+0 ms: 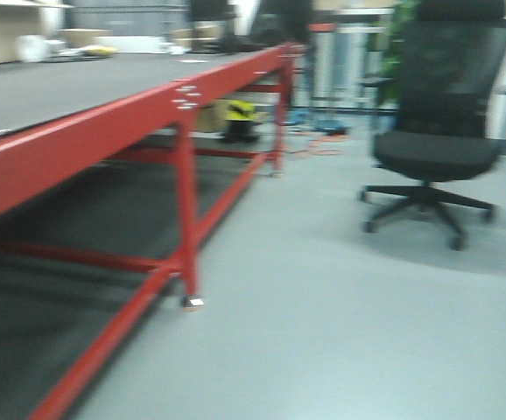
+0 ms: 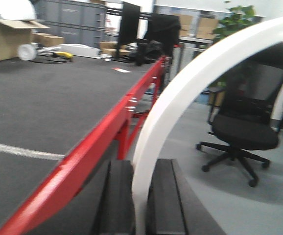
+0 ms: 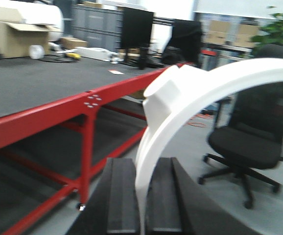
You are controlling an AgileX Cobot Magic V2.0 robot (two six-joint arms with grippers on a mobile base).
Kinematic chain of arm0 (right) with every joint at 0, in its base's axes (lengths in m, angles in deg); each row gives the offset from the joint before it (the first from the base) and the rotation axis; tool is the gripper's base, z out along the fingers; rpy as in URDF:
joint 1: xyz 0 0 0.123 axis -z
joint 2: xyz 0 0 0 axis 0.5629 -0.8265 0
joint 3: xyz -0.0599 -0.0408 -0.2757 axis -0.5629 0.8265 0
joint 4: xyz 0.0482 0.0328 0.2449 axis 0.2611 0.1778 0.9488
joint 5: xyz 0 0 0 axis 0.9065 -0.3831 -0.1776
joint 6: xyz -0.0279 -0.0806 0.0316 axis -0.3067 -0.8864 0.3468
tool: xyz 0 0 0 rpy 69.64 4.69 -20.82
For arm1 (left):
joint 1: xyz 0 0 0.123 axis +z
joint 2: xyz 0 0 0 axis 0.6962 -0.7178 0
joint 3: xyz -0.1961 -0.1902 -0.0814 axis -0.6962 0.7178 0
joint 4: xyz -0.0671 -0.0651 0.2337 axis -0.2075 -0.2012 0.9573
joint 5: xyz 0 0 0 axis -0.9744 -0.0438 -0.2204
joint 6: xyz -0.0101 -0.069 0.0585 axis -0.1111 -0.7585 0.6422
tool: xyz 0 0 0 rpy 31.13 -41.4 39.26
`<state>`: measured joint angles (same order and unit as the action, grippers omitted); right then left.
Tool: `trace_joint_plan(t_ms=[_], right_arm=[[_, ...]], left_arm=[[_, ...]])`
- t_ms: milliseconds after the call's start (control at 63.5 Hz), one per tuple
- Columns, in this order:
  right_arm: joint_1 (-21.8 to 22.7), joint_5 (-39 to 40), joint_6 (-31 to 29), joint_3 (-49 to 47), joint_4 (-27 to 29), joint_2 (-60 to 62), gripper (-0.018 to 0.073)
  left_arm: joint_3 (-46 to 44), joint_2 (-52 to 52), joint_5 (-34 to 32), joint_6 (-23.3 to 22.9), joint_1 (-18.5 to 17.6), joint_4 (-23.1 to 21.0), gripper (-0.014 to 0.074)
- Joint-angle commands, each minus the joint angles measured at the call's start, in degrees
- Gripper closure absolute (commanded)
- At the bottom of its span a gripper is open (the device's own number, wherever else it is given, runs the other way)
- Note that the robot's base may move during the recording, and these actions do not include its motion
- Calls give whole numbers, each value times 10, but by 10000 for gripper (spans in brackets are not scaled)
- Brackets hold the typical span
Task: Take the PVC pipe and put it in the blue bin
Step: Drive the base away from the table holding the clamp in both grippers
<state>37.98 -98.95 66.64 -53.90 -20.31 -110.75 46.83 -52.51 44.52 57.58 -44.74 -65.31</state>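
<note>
In the left wrist view a white arched PVC pipe [image 2: 190,78] rises from between my black fingers and curves up to the right. My left gripper [image 2: 142,169] is shut on its lower end. The right wrist view shows another white PVC pipe [image 3: 200,93], an arch with a flat tab at its upper left. My right gripper [image 3: 146,166] is shut on the foot of that arch. Both grippers hang over the floor beside the table. Neither arm shows in the front view. The blue bin is out of view.
A long red-framed table [image 1: 104,131] with a dark grey top runs along the left. A black office chair [image 1: 437,149] stands on the grey floor to the right. Cardboard boxes [image 3: 14,34] and black monitors [image 3: 136,29] sit at the table's far end.
</note>
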Motion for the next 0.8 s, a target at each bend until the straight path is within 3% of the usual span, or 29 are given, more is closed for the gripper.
trace_joint_plan(t_ms=[0, 787], right_arm=[[-1, 14, -2, -1, -5, 3, 727], [-1, 14, -2, -1, -5, 3, 727]], left_arm=[[-5, 3, -18, -2, -5, -3, 707], [-5, 3, -18, -2, -5, -3, 707]])
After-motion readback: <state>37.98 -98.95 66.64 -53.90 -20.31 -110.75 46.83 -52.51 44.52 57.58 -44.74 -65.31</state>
